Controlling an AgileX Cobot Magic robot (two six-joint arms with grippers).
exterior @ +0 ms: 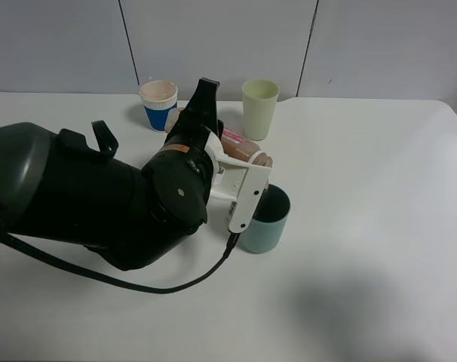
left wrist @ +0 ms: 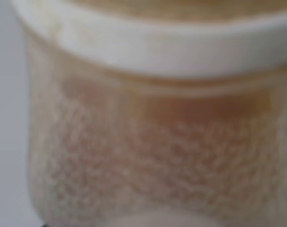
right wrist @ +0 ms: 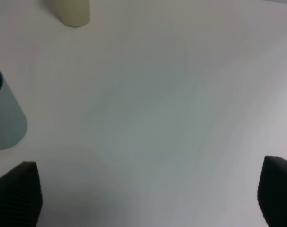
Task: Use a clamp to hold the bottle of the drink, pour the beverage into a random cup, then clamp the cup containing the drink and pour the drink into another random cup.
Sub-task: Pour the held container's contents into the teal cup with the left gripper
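Bottle [exterior: 242,148] with brown drink [exterior: 251,154] inside was tilted, clamped in the left gripper [exterior: 242,169] close to the teal cup [exterior: 265,223], while the right gripper [right wrist: 146,194] stood wide open, empty.

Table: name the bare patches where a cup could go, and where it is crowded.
Widest free patch: the table's right half, right of the teal-green cup and the pale yellow-green cup. The front strip below the black cable is also bare. Crowded: left and middle, where the left arm tips the bottle toward the teal-green cup, near the blue-banded cup.
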